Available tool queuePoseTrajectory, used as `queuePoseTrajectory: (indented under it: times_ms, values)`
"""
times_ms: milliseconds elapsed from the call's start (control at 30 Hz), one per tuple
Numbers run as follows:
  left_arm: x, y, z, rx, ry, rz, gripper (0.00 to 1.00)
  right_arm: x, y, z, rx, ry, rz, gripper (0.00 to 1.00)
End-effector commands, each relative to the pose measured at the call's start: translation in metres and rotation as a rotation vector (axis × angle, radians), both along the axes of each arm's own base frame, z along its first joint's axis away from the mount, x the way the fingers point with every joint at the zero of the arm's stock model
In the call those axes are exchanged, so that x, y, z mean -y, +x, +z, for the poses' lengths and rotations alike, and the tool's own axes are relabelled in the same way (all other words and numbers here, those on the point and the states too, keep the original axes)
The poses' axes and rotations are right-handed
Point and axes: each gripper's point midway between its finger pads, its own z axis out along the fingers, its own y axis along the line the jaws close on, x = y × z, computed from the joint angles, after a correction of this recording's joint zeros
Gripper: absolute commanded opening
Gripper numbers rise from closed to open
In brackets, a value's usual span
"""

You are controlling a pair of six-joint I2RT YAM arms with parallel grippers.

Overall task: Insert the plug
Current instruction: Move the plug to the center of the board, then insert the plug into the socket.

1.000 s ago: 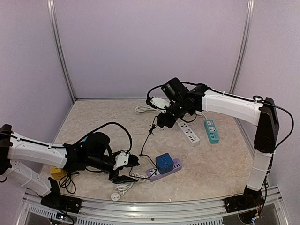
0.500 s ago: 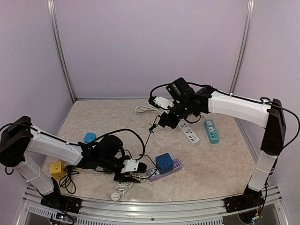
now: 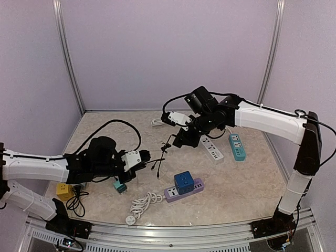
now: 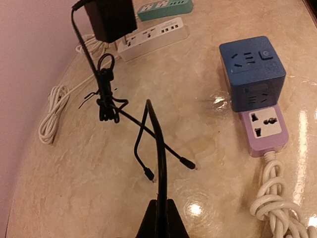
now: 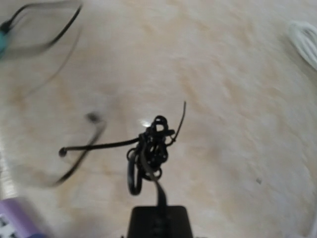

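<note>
The plug is a black adapter (image 4: 110, 20) whose thin black cable (image 4: 157, 148) hangs down in a knotted bundle (image 5: 151, 144). My right gripper (image 3: 180, 138) is shut on the adapter, holding it above the table's middle. My left gripper (image 4: 162, 212) is shut on a separate black cable lower down, left of the blue cube socket (image 3: 184, 181). Two loose connector ends (image 4: 187, 162) dangle just above the tabletop. The cube sits on a purple power strip (image 3: 191, 190) to the right of my left gripper (image 3: 145, 156).
A white power strip (image 3: 211, 148) and a teal one (image 3: 237, 146) lie under the right arm. A coiled white cord (image 3: 144, 202) trails from the purple strip. A yellow cube (image 3: 64, 190) and a small teal adapter (image 3: 119, 186) sit by the left arm.
My left gripper has closed on the separate black cable and risen up and back from beside the purple strip. The right gripper has shifted slightly with the adapter.
</note>
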Motion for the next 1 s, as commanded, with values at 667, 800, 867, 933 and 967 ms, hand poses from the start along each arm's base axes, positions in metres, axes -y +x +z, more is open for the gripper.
queuePoseTrajectory:
  times_ms: [667, 800, 867, 933, 967]
  values:
    - [-0.116, 0.009, -0.013, 0.104, 0.116, 0.099, 0.99, -0.06, -0.113, -0.066, -0.201, -0.263, 0.474, 0.0]
    - [-0.118, 0.007, -0.012, 0.11, 0.097, 0.107, 0.99, -0.057, -0.128, -0.077, -0.215, -0.301, 0.523, 0.0]
    - [-0.117, 0.004, -0.012, 0.105, 0.083, 0.1, 0.99, -0.054, -0.132, -0.084, -0.212, -0.33, 0.541, 0.0]
    - [-0.116, 0.003, -0.012, 0.101, 0.07, 0.098, 0.99, -0.053, -0.132, -0.089, -0.216, -0.349, 0.544, 0.0]
    - [-0.116, 0.003, -0.012, 0.101, 0.066, 0.097, 0.99, -0.052, -0.132, -0.092, -0.216, -0.359, 0.545, 0.0]
